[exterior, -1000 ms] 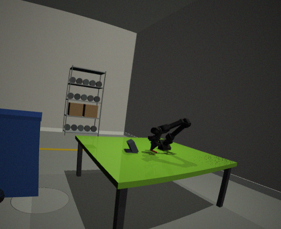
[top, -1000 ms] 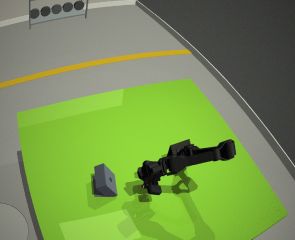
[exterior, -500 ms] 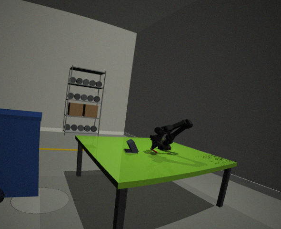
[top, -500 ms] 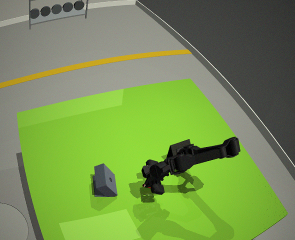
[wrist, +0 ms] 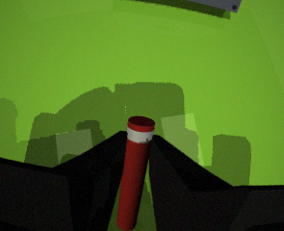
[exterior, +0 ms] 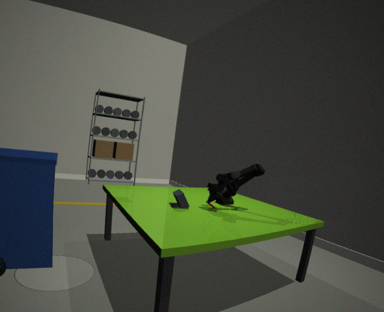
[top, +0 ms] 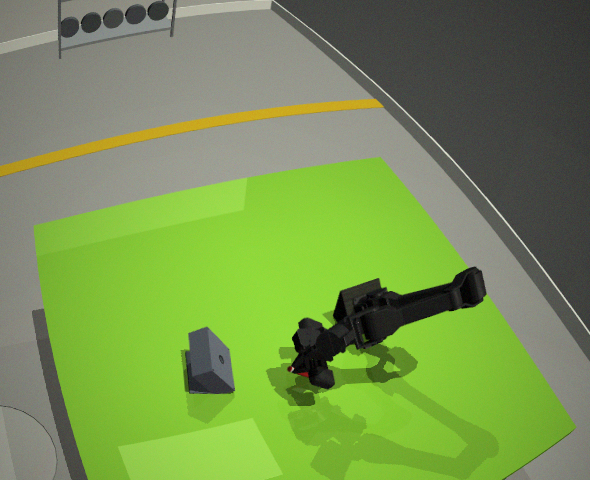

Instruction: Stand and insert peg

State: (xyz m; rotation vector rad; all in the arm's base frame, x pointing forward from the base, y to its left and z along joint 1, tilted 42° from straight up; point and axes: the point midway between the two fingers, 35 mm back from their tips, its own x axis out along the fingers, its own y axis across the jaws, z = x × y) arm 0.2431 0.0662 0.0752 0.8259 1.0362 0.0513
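The red peg (top: 302, 373) (exterior: 212, 205) (wrist: 134, 178) is held tilted, its white-banded end up at the fingertips and its plain end slanting down toward the robot's base. In the exterior view the plain end is close to the table top; whether it touches cannot be told. My gripper (top: 294, 368) (exterior: 208, 201) (wrist: 139, 141) is shut on the peg just below the white band. The sloped grey panel (top: 202, 356) (exterior: 181, 199) stands apart from the gripper, its hole (top: 221, 359) facing the arm's side. Only an edge of the panel (wrist: 216, 4) shows at the top of the wrist view.
The green table (top: 181, 289) (exterior: 185, 231) carries the panel and the arm (top: 419, 304) (exterior: 241, 177). The arm's shadows fall around the peg. A blue bin (exterior: 17, 208) and a shelf rack (exterior: 114, 136) stand off the table.
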